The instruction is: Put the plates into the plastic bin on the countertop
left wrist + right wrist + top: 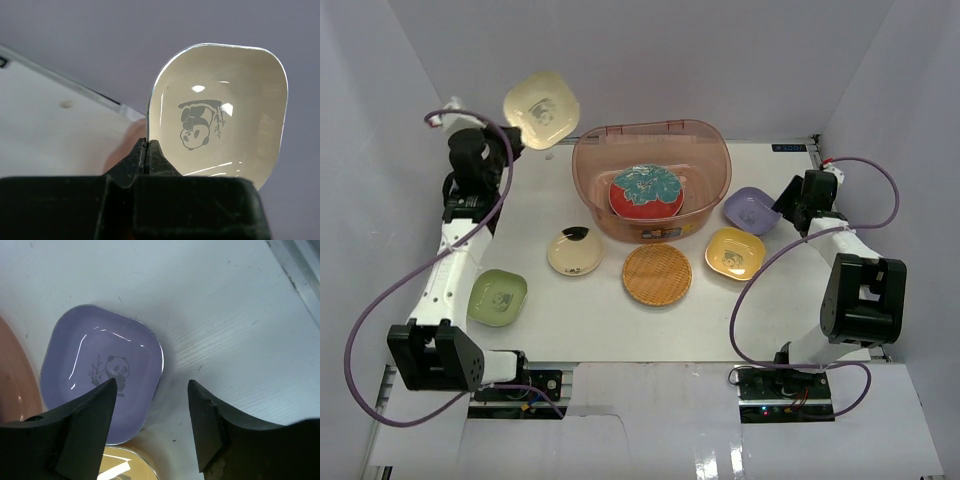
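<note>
**Cream plate pinched on the left, purple plate under the open right jaws**

The left gripper [510, 135] has its jaws pressed together on the rim of the squarish cream plate [541, 108]. The plate stands out past the fingertips, lifted clear of the countertop [600, 320]. In the left wrist view the left gripper [147, 150] bites the plate's lower left edge. The plate's [225, 110] inner face, with a panda print, is turned toward the camera. A pinkish blur of the plastic bin [125, 145] shows just to the left of the closed jaws, and the countertop [50, 135] lies further left.

The right gripper [152, 385] has its jaws spread and grips nothing. The purple plate [100, 370] lies flat under them (its panda print sits just ahead of the left finger). Its right edge falls in the gap between the jaws, and the right finger is over bare countertop [225, 315]. The yellow plate [120, 467] lies behind the left finger, its edge meeting the purple one, and the bin [15, 375] is out to the left.

From above, the right gripper [788, 205] sits at the purple plate [752, 210], just beside the bin [650, 130]. The bin holds a red plate [646, 192] with a teal flower. The yellow plate [735, 252], orange woven plate [657, 274], round cream plate [574, 251] and green plate [497, 297] rest on the countertop, away from both sets of jaws.
</note>
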Controlling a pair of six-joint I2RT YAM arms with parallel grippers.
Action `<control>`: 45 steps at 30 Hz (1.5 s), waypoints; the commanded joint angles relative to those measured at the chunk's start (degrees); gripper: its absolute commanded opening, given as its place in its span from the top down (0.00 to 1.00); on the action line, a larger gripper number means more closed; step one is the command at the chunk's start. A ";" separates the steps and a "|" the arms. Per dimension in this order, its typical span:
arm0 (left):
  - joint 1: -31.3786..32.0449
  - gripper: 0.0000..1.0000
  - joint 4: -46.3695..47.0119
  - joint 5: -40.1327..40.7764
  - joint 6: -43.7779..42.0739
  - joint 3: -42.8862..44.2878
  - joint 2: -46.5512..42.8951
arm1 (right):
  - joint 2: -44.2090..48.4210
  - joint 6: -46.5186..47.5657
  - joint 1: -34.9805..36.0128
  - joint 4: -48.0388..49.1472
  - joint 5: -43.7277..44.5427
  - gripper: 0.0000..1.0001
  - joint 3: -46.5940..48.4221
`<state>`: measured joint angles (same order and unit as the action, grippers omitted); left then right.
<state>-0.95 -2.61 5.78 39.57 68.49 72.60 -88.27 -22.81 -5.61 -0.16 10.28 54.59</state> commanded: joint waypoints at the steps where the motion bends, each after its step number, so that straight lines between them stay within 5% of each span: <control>1: 8.58 1.00 -3.26 -10.69 -4.40 8.39 6.57 | -2.86 -3.82 -0.28 4.38 -2.72 0.37 -0.18; 13: 22.04 1.00 -17.76 -13.87 -11.61 32.04 33.38 | -9.55 -7.34 -0.46 6.58 -5.01 0.43 -1.50; 22: 26.44 1.00 -32.71 -7.81 -19.35 49.18 50.44 | -10.96 -8.31 -1.34 7.81 -4.49 0.83 -1.15; 25: 27.05 1.00 -34.91 -6.66 -20.23 51.30 52.81 | -8.86 -8.22 -1.51 7.81 -1.94 0.92 -0.54; 35: 27.49 1.00 -36.68 -0.86 -21.82 51.83 55.54 | 8.36 -7.87 -1.51 16.05 1.95 0.92 -1.06; 45: 27.49 0.35 -35.62 1.42 -20.85 52.97 55.20 | 10.06 1.89 12.52 9.15 -3.78 0.92 13.34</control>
<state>26.61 -39.42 5.54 18.44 118.48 129.93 -76.71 -24.75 2.31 10.26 8.58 63.11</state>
